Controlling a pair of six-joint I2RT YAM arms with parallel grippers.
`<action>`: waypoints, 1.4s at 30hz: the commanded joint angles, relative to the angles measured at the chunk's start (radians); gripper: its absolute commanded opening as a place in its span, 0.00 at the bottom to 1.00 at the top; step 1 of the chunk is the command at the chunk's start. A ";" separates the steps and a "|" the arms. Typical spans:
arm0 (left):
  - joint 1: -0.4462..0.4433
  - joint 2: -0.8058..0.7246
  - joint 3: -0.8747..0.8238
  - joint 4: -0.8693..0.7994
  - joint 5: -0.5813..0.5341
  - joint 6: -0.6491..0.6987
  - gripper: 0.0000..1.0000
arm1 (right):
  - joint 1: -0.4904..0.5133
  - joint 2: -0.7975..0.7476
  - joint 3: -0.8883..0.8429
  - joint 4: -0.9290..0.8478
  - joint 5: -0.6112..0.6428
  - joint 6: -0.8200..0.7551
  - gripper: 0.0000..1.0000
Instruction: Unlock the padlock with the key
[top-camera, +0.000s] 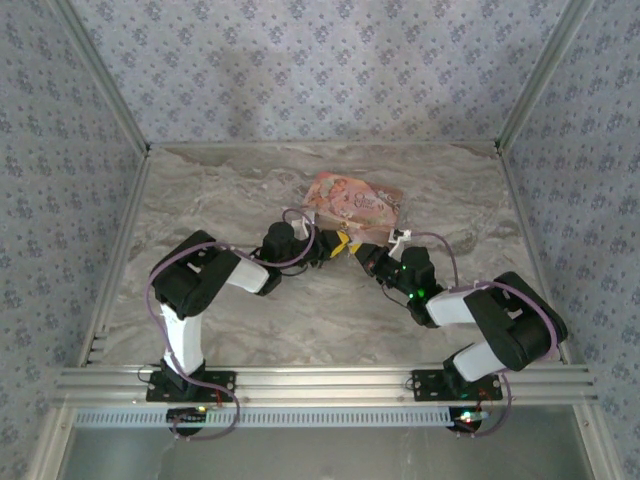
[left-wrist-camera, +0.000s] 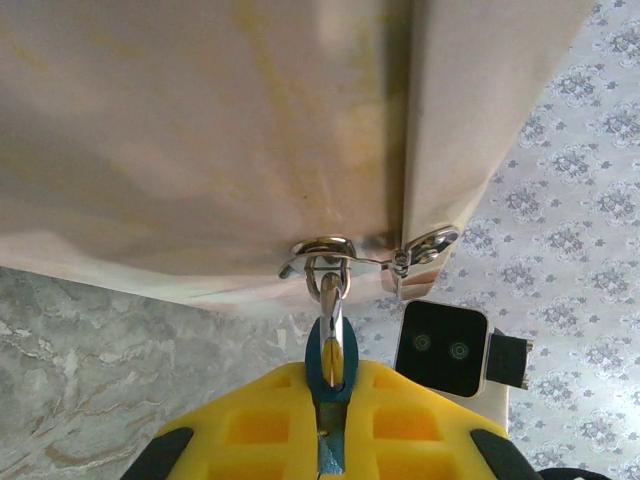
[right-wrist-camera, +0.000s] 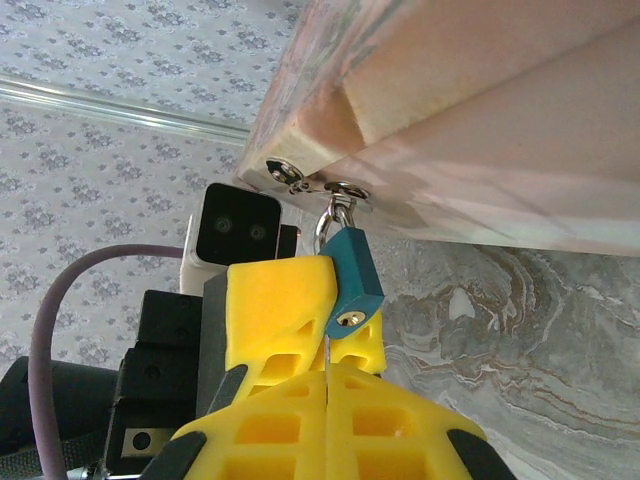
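Well, the room is a small booth: walls (top-camera: 300, 70) papered in a pale blue-grey flower print on three sides, with bare aluminium posts (top-camera: 105, 75) running up the corners. The tabletop (top-camera: 330, 315) is grey-beige marble with drifting veins, and an aluminium rail (top-camera: 330, 383) crosses its near edge where both arm bases are bolted.

Both arms reach inward and meet near the middle of the tabletop, just in front of a pink illustrated box with a lid. From the wrist cameras the box looks tilted, its pale front side at the top of the view and the marble visible lower down.

The padlock (right-wrist-camera: 352, 278) hangs at the middle of the box's front side. It has a small teal-blue body with a brass keyhole facing the right gripper, and its silvery shackle (left-wrist-camera: 332, 322) is hooked through the metal loop (left-wrist-camera: 322, 247) of the box's latch. The left gripper (left-wrist-camera: 330, 385) has its yellow fingers (left-wrist-camera: 250, 425) pinching the lock's body from both sides. The right gripper (right-wrist-camera: 328, 365) sits beside the lock with its yellow fingers (right-wrist-camera: 400, 430) pressed together, tips touching or nearly touching the keyhole end. Whether they pinch anything thin between them, I cannot tell.

A purple cable (right-wrist-camera: 70, 290) loops past the left wrist's boxy camera (right-wrist-camera: 235, 230).
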 joint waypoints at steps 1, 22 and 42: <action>-0.009 -0.002 0.011 0.107 0.001 -0.003 0.08 | -0.006 0.006 0.015 0.019 0.008 0.009 0.00; -0.023 0.013 0.019 0.126 -0.002 -0.011 0.08 | -0.017 0.027 0.042 0.015 -0.009 0.015 0.00; -0.025 0.018 0.015 0.153 -0.002 -0.018 0.08 | -0.026 0.041 0.033 0.033 0.022 0.058 0.00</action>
